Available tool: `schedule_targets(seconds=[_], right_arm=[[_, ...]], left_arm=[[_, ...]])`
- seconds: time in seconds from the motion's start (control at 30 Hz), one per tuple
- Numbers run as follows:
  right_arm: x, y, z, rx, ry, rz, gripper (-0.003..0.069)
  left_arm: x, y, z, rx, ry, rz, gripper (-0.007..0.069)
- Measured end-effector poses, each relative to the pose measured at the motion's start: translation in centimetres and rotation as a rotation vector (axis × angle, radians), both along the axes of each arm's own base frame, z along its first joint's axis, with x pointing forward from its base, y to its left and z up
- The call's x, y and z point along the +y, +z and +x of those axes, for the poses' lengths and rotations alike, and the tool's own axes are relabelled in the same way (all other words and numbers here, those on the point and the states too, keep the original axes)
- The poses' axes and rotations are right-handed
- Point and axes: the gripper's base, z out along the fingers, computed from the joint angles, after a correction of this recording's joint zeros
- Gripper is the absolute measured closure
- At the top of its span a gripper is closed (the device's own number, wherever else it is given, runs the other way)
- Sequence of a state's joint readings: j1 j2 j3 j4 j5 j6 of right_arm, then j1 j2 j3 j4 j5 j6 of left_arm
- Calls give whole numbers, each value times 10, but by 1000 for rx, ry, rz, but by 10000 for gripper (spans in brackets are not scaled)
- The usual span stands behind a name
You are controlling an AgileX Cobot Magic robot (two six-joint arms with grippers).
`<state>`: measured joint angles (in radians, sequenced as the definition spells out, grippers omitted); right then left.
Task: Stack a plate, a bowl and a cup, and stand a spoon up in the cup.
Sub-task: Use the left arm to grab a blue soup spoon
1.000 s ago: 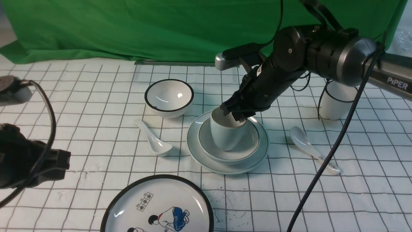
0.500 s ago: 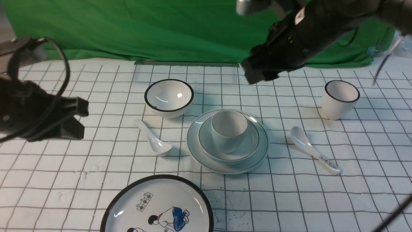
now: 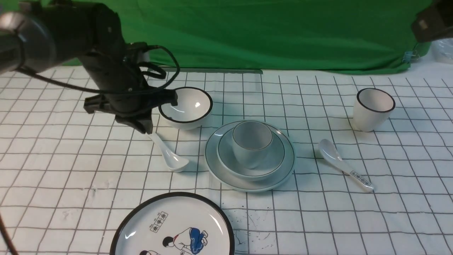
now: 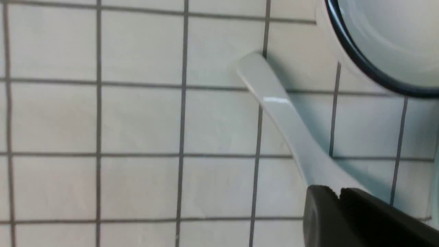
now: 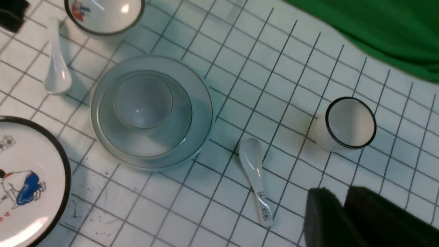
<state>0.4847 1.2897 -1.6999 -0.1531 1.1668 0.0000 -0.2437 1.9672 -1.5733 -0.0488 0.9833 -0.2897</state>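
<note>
Hovering left gripper (image 3: pixel 142 126) over spoon (image 3: pixel 170 154) handle, barely open. Finding spoon lying flat at nine o'clock of cup (image 3: pixel 252 143), stacked in bowl (image 3: pixel 276 156) on plate (image 3: pixel 289 166). Risking slipping off glazed handle, or bumping black-rimmed bowl (image 3: pixel 186 106) at two o'clock.

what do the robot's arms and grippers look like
Both are matte black. The left arm has a rounded grey-black joint housing and loose black cables looping off it; the left gripper and right gripper end in flat, blocky black fingers. No markings show.
</note>
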Motion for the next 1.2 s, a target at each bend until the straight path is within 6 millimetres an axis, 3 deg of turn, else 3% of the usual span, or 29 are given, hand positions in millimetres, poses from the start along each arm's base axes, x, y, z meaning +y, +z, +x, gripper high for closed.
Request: schedule_targets(seconds=[0.1,0.17,0.3,0.47,0.67,0.8,0.83,0.87,0.93,0.97,1.1,1.2], right_arm=[[-7,10,-14,-35,-13,30,514],[-14,18,-26,-69,-17,52,510],[-22,27,-42,-108,-23,81,501],[-26,30,-49,-125,-24,93,495],[-26,31,-49,-126,-25,93,484],[-26,31,-49,-131,-12,78,478],[-26,31,-49,-132,-9,74,476],[-26,31,-49,-132,-9,74,475],[-26,31,-49,-132,-8,73,474],[-26,31,-49,-132,-8,73,473],[-26,31,-49,-133,-8,72,473],[-26,31,-49,-133,-9,71,473]], left_arm=[[-3,-9,10,10,11,-5,442],[-5,-21,16,33,40,-10,325],[-6,-40,21,59,74,-11,174],[-8,-55,26,62,82,-20,118],[-9,-69,30,79,86,-13,166],[-7,-70,29,79,55,18,288],[-5,-70,29,81,40,37,398],[-5,-70,29,82,35,44,453],[-4,-70,28,87,27,58,518],[-4,-68,27,91,25,59,516],[-3,-44,22,64,13,68,513],[-7,2,13,-52,-23,44,513]])
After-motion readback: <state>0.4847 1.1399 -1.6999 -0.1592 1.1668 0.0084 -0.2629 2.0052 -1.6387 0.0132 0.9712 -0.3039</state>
